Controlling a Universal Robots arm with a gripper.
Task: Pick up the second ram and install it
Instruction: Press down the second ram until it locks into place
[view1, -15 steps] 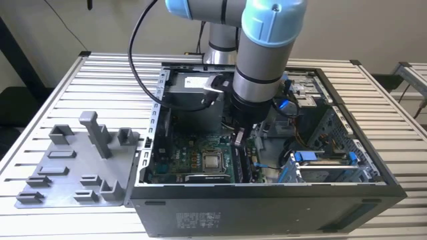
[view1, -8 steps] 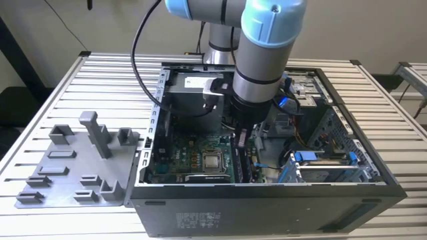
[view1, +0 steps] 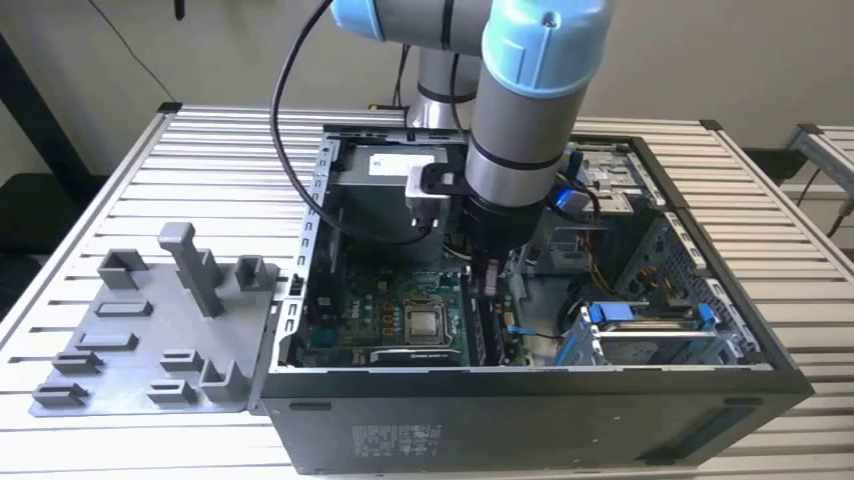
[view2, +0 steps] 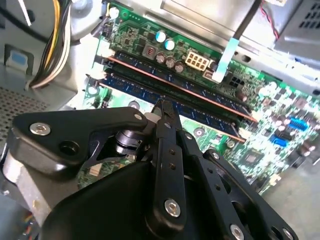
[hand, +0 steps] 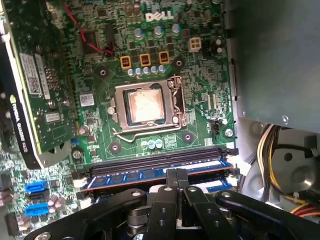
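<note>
You are in the install step, as I judge it, with pickup done; the second ram (view2: 200, 116) (hand: 125, 176) lies along its slot on the motherboard (hand: 200, 65), just beside 1 other stick (view2: 175, 86) in the neighbouring slot. The hand (view1: 486, 285) (view2: 162, 106) (hand: 176, 173) reaches down inside the computer case (view1: 534, 420); its fingers (hand: 170, 192) are clenched together with nothing between them, and the tips sit on the stick's top edge near its middle. They look to be pressing rather than gripping, since they lie side by side along the stick's length. I cannot tell whether the stick is fully home, nor whether the white latches (hand: 234, 166) at the slot ends have closed.

Seating calls for straight, even pressure down into the slot; any tilt would likely load 1 end only.

Room is tight. The neighbouring stick is just beside the tips on 1 side; the processor socket (hand: 145, 107) lies near beyond the slots; the graphics card (hand: 30, 85) stands well apart; yellow cables (hand: 270, 150) hang past a slot end. The clear way is straight up out of the case. The grey fixture (view1: 160, 330) sits on the counter (view1: 200, 150) outside the case.
</note>
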